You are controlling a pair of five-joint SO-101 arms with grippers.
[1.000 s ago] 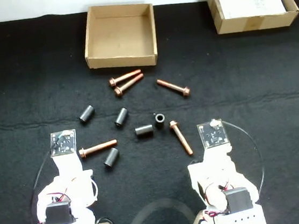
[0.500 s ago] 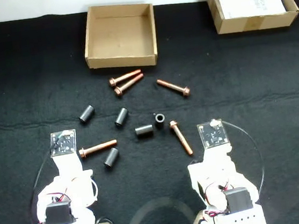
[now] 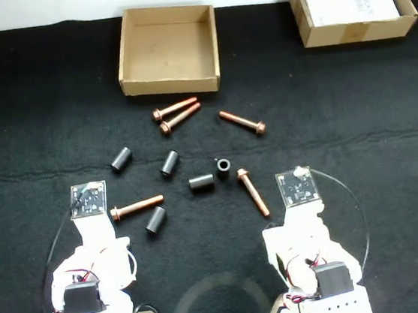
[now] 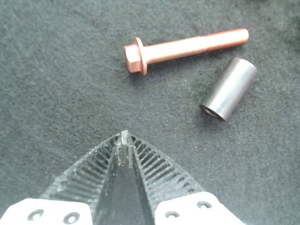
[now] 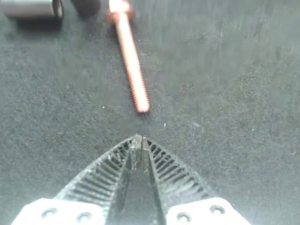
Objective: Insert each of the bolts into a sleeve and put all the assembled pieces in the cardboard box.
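Item 1: black cloth (image 3: 371, 123), fine-napped, covered the whole table surface; a shallow crease ran across it at mid-depth.

Item 2: open-topped shallow carton (image 3: 353, 33), brown corrugated card, stood at the far right of the cloth, slightly askew to the table edge.

Item 3: white printed sheet (image 3: 348, 1) lay flat inside that carton and hid most of its floor; print too small to tell.

Item 4: pale strip (image 3: 41, 8), plain white, ran along the far edge beyond the cloth.

Item 5: faint ring mark (image 3: 212, 279), greyish, showed on the cloth at the near edge, centre.
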